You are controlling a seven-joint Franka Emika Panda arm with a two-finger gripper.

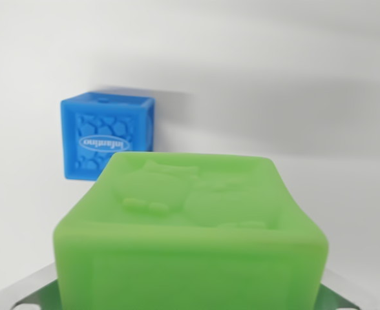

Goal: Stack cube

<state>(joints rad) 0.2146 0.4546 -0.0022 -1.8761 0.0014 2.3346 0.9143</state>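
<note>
In gripper: green cube; on white surface (319, 116): blue cube (106, 137)

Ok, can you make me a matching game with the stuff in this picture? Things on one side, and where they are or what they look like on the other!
Things:
1. green cube
2. blue cube
3. gripper fingers
4. white surface

Descriptions:
A. has an oval logo on its side
B. metal bits at the bottom corners
C. biggest and closest, blurry
D. plain background under the blocks

Pairs: 1-C, 2-A, 3-B, 4-D
</note>
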